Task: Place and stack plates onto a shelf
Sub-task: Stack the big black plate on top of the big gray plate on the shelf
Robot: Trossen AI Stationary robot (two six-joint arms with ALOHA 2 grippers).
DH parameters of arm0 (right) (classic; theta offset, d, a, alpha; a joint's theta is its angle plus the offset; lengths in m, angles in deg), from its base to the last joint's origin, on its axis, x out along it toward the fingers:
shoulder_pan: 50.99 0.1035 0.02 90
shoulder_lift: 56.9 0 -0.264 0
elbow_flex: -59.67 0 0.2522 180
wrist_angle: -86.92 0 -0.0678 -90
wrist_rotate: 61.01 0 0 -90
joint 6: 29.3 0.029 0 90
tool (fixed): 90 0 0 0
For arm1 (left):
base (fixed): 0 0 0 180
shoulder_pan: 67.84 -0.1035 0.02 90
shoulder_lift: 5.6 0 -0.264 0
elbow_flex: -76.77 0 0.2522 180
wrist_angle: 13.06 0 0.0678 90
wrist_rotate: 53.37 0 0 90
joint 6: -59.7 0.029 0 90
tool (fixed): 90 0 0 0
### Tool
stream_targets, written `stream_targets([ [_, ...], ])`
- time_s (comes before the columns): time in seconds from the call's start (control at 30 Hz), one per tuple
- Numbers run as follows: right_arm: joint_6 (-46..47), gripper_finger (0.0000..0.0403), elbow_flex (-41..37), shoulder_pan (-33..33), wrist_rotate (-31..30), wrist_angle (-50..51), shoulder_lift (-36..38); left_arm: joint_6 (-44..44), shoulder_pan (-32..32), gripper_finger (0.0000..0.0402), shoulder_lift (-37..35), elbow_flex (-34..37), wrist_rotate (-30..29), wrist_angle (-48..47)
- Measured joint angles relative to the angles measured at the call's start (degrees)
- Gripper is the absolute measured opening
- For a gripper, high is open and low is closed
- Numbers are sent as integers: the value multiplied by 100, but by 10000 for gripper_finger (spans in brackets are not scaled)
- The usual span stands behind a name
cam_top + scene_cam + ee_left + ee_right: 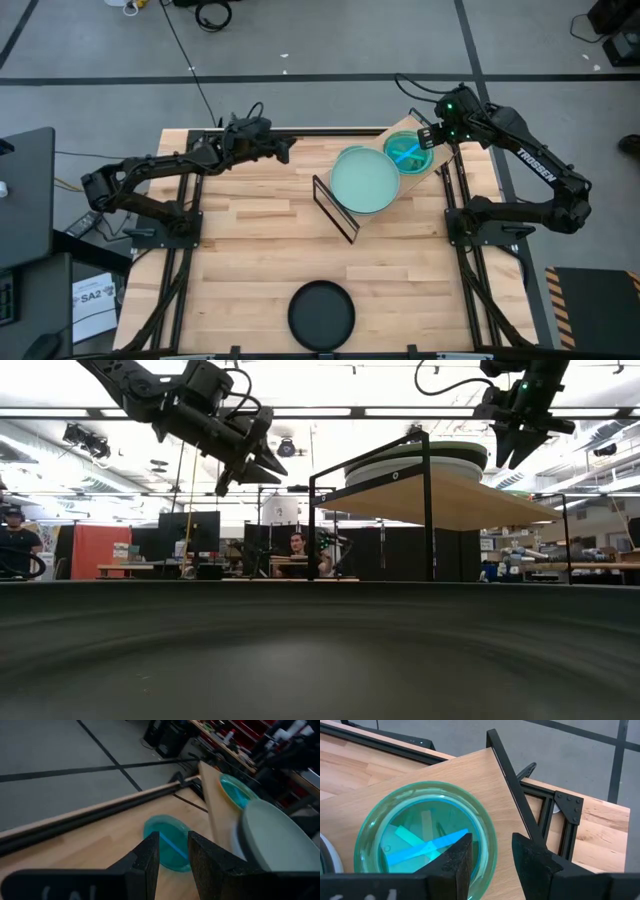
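Observation:
The shelf (420,128), a light board on a black wire frame, stands askew at the table's far right. On it lie a pale mint plate (365,180), which looks like the top of a low stack (420,460), and a smaller teal plate (408,152) beside it. A black plate (321,313) lies flat on the table near its front edge. My right gripper (428,137) is open and empty, pointing down above the teal plate's far rim (485,835). My left gripper (290,150) is open and empty, raised over the table's far side to the left of the shelf.
In the low view the black plate (320,650) fills the foreground. The left wrist view shows a teal disc (167,842) on the tabletop before the shelf; the high view shows only its rim peeking out from behind the mint plate. Bare tabletop (260,240) lies between the shelf and the black plate. People sit in the room beyond.

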Motion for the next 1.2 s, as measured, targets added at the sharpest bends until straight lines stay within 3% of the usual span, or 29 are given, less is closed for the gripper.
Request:
stream_targets([
  [0.5,0,144,0,-1,4,-1,0,-8,1119,107,0,0,-2,-251],
  [0.93,0,143,0,0,5,-2,1,-52,2700,107,0,0,-2,-262],
  [1.2,0,143,0,0,7,-2,2,-210,3737,107,-2,0,-7,-782],
])
